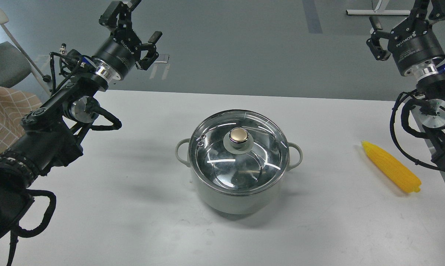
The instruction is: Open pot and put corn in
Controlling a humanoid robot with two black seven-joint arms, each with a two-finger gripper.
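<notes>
The pot (240, 192) stands mid-table (133, 207), its glass lid (215, 162) with gold knob (239, 135) still on. The corn (391, 167) lies on the table well to its right, below the right tool (403, 9), which is raised and empty, fingers spread. The left tool (143, 22) hovers up left, fingers apart, far from the pot.

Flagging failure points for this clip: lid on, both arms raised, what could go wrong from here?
1. The glass lid offers only a small gold knob to grip; a two-finger pinch may slip.
2. The corn lies near the table's right edge and, being round, could roll off if nudged.
3. Lifting off-centre might drag the pot.
</notes>
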